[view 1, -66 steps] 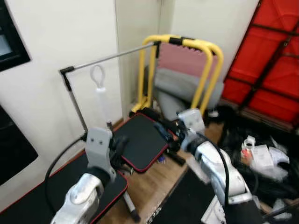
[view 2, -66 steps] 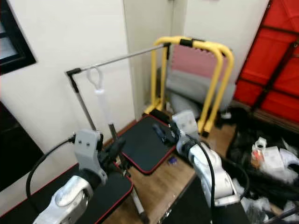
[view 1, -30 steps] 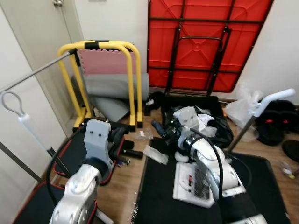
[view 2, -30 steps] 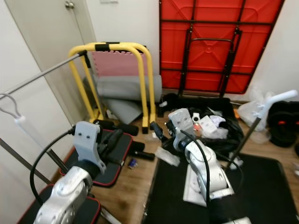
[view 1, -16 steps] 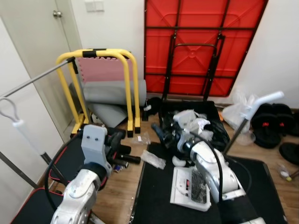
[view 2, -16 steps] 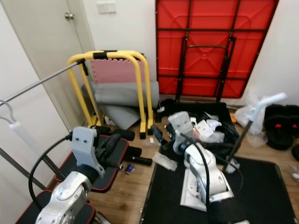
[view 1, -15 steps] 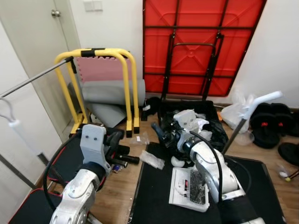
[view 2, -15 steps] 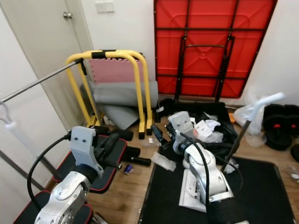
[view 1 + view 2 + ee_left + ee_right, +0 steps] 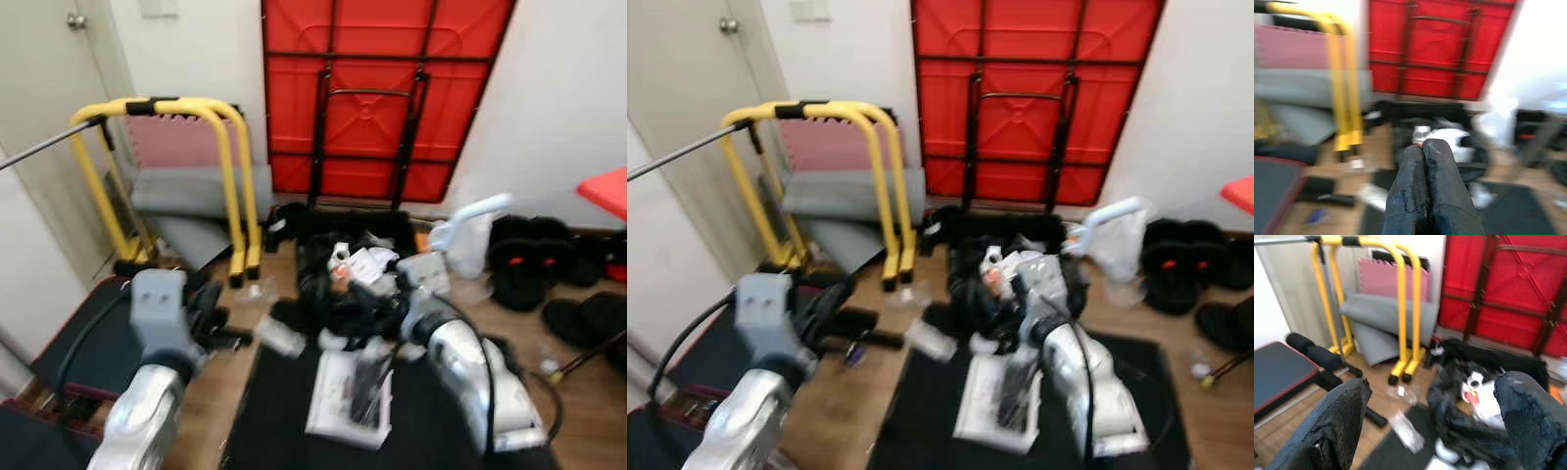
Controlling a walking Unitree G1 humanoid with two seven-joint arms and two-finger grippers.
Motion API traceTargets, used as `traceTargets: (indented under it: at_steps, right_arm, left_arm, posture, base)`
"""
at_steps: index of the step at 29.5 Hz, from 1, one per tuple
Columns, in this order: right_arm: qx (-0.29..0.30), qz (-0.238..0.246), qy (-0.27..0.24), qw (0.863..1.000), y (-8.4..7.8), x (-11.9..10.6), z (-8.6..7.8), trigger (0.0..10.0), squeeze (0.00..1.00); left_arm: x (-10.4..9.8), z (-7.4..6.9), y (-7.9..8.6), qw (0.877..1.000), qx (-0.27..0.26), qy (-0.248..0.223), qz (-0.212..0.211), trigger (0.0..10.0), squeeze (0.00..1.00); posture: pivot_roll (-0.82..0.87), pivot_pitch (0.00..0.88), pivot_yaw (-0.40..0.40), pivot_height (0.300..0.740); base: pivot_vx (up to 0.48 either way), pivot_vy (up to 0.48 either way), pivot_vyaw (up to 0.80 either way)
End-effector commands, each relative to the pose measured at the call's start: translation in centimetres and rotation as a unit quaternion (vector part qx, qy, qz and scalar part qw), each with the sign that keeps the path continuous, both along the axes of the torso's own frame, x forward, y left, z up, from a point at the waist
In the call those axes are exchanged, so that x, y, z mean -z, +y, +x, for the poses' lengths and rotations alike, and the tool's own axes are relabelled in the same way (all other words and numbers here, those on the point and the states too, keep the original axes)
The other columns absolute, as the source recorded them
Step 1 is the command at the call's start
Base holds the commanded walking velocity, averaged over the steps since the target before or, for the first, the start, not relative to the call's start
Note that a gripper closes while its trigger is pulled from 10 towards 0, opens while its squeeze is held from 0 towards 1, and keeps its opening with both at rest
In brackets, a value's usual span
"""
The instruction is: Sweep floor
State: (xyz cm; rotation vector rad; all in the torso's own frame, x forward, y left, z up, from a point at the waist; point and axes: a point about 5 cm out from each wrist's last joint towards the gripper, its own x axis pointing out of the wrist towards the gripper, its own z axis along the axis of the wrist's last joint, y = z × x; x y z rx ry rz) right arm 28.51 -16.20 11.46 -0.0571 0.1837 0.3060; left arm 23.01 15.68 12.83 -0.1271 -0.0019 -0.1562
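A wooden floor (image 9: 211,416) is littered with a clear plastic wrapper (image 9: 279,336) and a white booklet (image 9: 348,394) lying on a black mat (image 9: 274,441). A dark stick with a white curved handle (image 9: 470,209) leans at the right; its lower end is hidden. My left gripper (image 9: 214,311) is held out low on the left, its fingers (image 9: 1415,161) pressed together, shut and empty. My right gripper (image 9: 367,299) reaches toward an open black bag (image 9: 323,257) of rubbish. Its fingers (image 9: 1347,406) stand wide apart, open, with nothing between them.
A red folded table (image 9: 382,88) leans on the back wall. Yellow rails (image 9: 220,176) with grey rolled mats (image 9: 191,191) stand at the left. A black bench pad with a red edge (image 9: 78,338) lies by my left arm. Dark weights (image 9: 534,255) sit at the right.
The camera has swung to the right, so the whole scene has shifted left and blurred. Both arms keep their pose, the left shut and the right open.
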Motion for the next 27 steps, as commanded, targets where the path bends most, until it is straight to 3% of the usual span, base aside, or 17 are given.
traceTargets:
  at_steps: [1,27]
  right_arm:
    - [-0.01,0.005,-0.002,1.0,0.3,-0.2,0.1,10.0,0.0]
    - [-0.063,-0.042,-0.033,0.997,1.4,-1.1,0.2,10.0,0.0]
  left_arm:
    - [0.0,0.2,0.4,1.0,-0.006,0.0,0.005,10.0,0.0]
    - [-0.4,0.5,0.4,1.0,-0.009,-0.008,0.005,10.0,0.0]
  posture:
    - [-0.1,0.0,-0.021,0.74]
    - [-0.09,0.0,-0.023,0.74]
  base:
    - [0.0,0.0,0.0]
    - [0.01,0.0,0.03]
